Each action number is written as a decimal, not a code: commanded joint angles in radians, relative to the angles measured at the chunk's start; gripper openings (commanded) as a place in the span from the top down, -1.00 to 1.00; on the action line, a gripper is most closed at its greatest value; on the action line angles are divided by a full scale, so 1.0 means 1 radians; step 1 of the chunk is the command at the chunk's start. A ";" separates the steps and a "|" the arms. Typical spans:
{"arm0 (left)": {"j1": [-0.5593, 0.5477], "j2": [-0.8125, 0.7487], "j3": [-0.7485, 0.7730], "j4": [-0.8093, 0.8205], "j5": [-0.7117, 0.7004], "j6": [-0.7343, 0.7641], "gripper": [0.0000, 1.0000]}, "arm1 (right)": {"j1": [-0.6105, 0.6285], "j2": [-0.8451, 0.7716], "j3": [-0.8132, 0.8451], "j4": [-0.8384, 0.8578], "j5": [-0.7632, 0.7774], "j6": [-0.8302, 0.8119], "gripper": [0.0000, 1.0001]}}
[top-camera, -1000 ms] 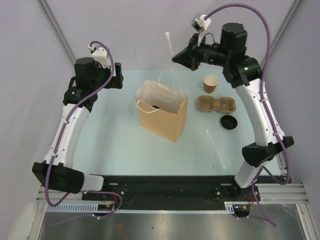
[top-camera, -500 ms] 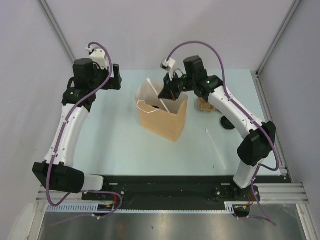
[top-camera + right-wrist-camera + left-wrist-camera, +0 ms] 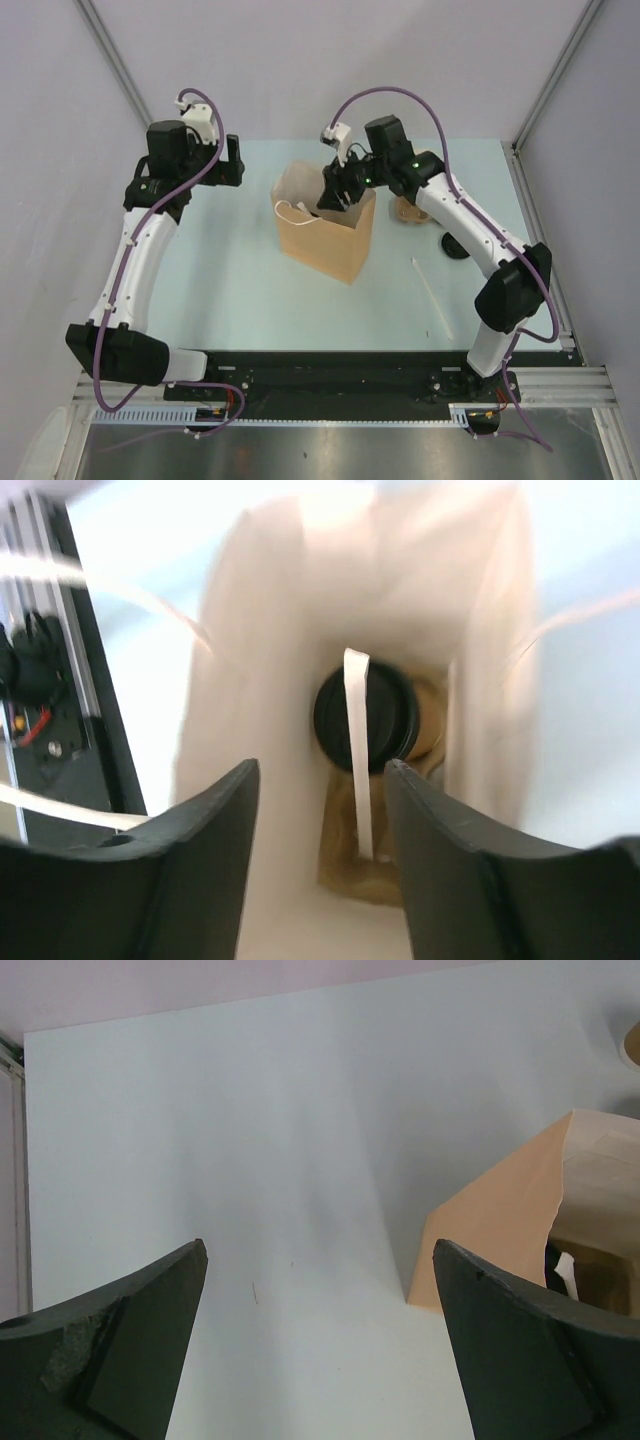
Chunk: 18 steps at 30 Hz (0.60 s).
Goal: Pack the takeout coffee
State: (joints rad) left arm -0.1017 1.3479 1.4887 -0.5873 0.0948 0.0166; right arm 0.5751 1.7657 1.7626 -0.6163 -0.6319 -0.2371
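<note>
1. About half done, I'd say. One lidded cup (image 3: 385,720) already sits at the bottom of the paper bag (image 3: 325,240), with a white straw (image 3: 357,780) lying across its lid.
2. Left to do: a loose black lid (image 3: 455,245) lies on the worktop (image 3: 230,270) at 3 o'clock from the bag. I can see only part of its cup, since the right arm mostly covers that spot. A second straw (image 3: 430,292) lies at 4 o'clock.
3. The packed cup stands lid-up, its long axis roughly vertical and pointing out of the bag's mouth.
4. The right fingers (image 3: 200,880) hang over the bag opening, spread apart and gripping nothing. The straw below them is thinner than the gap.
5. The left fingers (image 3: 120,1340) wait at 10 o'clock from the bag, wide open and empty.
</note>
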 commanded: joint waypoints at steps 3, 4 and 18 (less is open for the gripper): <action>0.025 0.037 0.103 -0.052 0.066 -0.010 -0.99 | -0.001 -0.008 0.263 0.021 0.027 0.076 -0.35; 0.030 0.048 0.120 -0.066 0.077 -0.010 -0.99 | -0.004 -0.006 0.323 0.023 0.032 0.088 -0.41; 0.151 0.243 0.312 -0.345 0.487 0.044 -0.99 | -0.377 -0.139 0.163 -0.037 0.092 0.262 -0.99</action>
State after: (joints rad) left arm 0.0322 1.5375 1.7508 -0.8040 0.4351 0.0040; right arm 0.3126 1.7195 2.0842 -0.6182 -0.5613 -0.0395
